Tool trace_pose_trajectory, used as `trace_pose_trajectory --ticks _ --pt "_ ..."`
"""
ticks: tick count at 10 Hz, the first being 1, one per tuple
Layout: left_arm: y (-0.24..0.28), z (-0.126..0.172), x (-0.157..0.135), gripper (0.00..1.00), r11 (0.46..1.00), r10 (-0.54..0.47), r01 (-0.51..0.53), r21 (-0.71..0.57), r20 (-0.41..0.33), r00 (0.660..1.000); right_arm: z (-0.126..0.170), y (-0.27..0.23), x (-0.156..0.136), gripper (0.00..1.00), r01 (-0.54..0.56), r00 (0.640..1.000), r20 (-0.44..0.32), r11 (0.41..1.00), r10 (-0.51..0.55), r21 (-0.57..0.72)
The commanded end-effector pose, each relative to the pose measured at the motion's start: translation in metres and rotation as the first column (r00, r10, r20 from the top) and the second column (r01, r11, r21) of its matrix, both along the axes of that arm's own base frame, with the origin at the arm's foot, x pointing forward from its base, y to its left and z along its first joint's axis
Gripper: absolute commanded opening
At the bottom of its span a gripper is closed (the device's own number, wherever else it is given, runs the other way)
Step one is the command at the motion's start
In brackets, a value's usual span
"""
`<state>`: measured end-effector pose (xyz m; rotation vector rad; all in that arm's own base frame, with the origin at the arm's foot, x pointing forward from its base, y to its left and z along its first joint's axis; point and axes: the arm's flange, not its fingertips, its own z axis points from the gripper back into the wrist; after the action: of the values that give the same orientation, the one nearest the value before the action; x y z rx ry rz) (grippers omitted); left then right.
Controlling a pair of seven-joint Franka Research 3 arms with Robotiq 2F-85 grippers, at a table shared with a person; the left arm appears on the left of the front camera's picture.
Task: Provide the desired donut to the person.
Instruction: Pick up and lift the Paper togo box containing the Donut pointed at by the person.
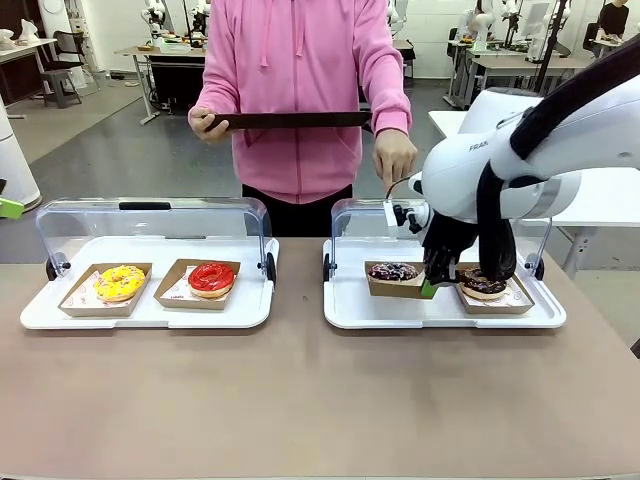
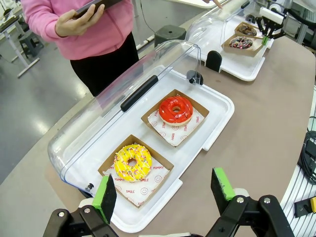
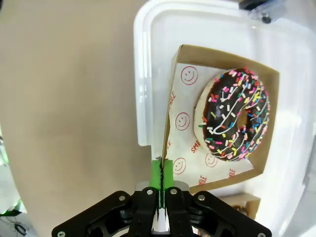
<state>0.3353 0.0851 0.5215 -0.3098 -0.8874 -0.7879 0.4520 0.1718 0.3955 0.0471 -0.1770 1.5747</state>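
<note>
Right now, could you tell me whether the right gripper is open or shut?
Shut: in the right wrist view the right gripper pinches with its green pads the edge of the cardboard tray holding the sprinkled chocolate donut.

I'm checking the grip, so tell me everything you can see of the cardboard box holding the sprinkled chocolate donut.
The cardboard box is shallow, open-topped and brown, lined with white paper printed with red smileys. It is held up just above the white tray on the robot's right and holds a chocolate-iced donut with coloured sprinkles. The right gripper is shut on its thin side wall.
</note>
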Motion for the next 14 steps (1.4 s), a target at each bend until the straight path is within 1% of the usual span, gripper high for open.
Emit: trace_pose_trajectory --ticks 1,2,3,4,6,7,8,9,11,12,13,14 --pt "0.001 0.0 0.0 1.0 1.0 -0.001 0.001 -0.012 0.0 1.0 0.023 -0.007 -0.041 0.0 -0.056 0.998 0.032 0.998 0.055 0.021" --pt "0.001 0.0 0.0 1.0 1.0 -0.001 0.001 -0.012 0.0 1.0 0.035 -0.01 -0.057 0.0 -0.065 0.995 0.076 0.998 0.063 0.022" --pt "0.001 0.0 0.0 1.0 1.0 -0.001 0.001 -0.012 0.0 1.0 0.051 -0.013 -0.076 0.0 -0.106 0.99 0.096 0.994 0.102 0.038" --pt "0.001 0.0 0.0 1.0 1.0 -0.001 0.001 -0.012 0.0 1.0 0.075 -0.019 -0.103 0.0 -0.163 0.984 0.082 0.984 0.157 0.077" --pt "0.001 0.0 0.0 1.0 1.0 -0.001 0.001 -0.012 0.0 1.0 0.12 -0.025 -0.146 0.0 -0.22 0.972 0.097 0.973 0.213 0.069" --pt "0.001 0.0 0.0 1.0 1.0 -0.001 0.001 -0.012 0.0 1.0 0.141 -0.026 -0.16 0.0 -0.241 0.96 0.159 0.97 0.231 0.042" --pt "0.001 0.0 0.0 1.0 1.0 -0.001 0.001 -0.012 0.0 1.0 0.161 -0.025 -0.164 0.0 -0.242 0.939 0.252 0.97 0.232 0.011" --pt "0.001 0.0 0.0 1.0 1.0 -0.001 0.001 -0.012 0.0 1.0 0.18 -0.025 -0.161 0.0 -0.229 0.921 0.319 0.973 0.222 -0.014" --pt "0.001 0.0 0.0 1.0 1.0 -0.001 0.001 -0.012 0.0 1.0 0.2 -0.023 -0.154 0.0 -0.213 0.893 0.405 0.977 0.195 -0.003" --pt "0.001 0.0 0.0 1.0 1.0 -0.001 0.001 -0.012 0.0 1.0 0.203 -0.021 -0.15 0.0 -0.218 0.88 0.432 0.976 0.196 0.002" --pt "0.001 0.0 0.0 1.0 1.0 -0.001 0.001 -0.012 0.0 1.0 0.201 -0.016 -0.137 0.0 -0.205 0.89 0.418 0.979 0.183 0.009" --pt "0.001 0.0 0.0 1.0 1.0 -0.001 0.001 -0.012 0.0 1.0 0.212 -0.027 -0.162 0.0 -0.232 0.889 0.408 0.973 0.21 0.005"
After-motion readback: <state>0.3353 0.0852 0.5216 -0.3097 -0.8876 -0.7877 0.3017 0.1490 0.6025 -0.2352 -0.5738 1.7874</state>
